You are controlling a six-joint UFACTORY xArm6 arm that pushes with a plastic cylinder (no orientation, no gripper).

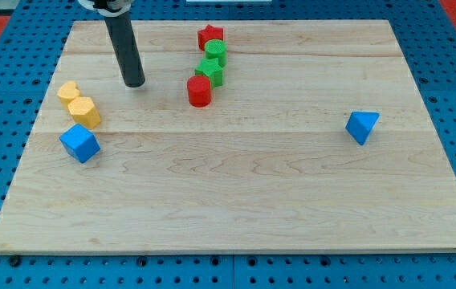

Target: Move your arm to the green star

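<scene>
The green star [209, 71] lies near the view's top centre, in a line of blocks: a red star [210, 36] at the top, a green cylinder [215, 52] below it, then the green star, then a red cylinder [199, 91] at its lower left. My tip [134, 83] rests on the board to the left of the green star, roughly a hand's width away, touching no block.
A yellow heart-like block [69, 91] and a yellow hexagonal block [84, 111] sit at the left, with a blue cube [79, 143] just below them. A blue triangular block [362, 126] sits at the right. The wooden board [236, 209] lies on a blue pegboard.
</scene>
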